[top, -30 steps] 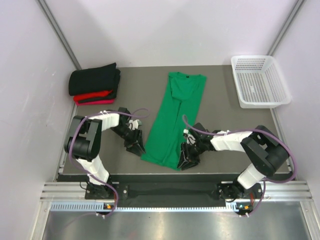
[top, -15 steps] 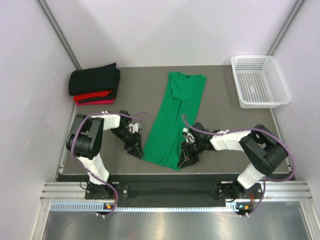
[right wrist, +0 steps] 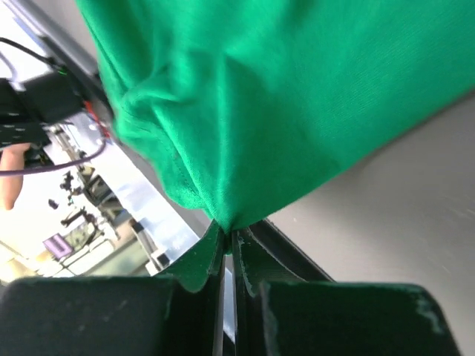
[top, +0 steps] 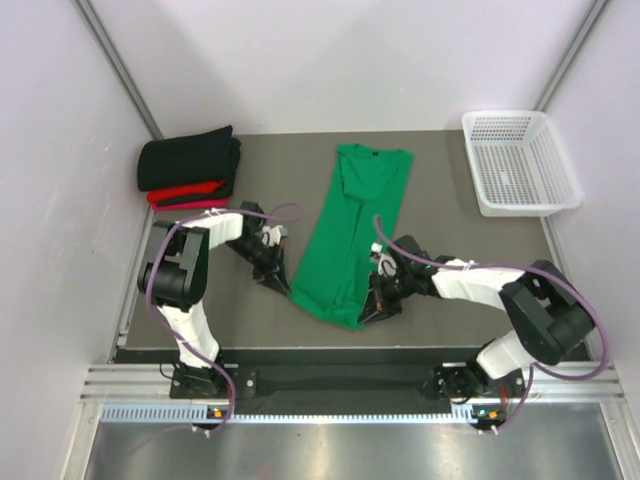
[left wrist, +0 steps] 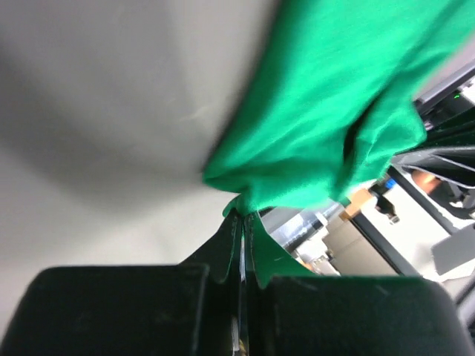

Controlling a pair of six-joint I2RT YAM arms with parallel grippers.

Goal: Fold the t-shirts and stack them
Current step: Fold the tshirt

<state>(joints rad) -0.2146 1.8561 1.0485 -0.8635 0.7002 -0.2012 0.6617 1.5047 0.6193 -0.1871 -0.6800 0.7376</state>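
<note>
Left gripper (top: 281, 285) and right gripper (top: 373, 310) each pinch a near hem corner of the green t-shirt (top: 352, 225). Raise both evenly (hem taut) and carry toward the table's (top: 445, 195) far edge.

green t-shirt (top: 352, 235) = soft matt cloth; basket (top: 520, 165) = wht plastic mesh; table (top: 440, 205) = matt, smooth

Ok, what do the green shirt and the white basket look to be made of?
The green t-shirt: soft matte knit cloth, probably cotton; it bunches and creases where pinched. The white basket: likely rigid plastic, with moulded mesh holes and a smooth rim.
</note>
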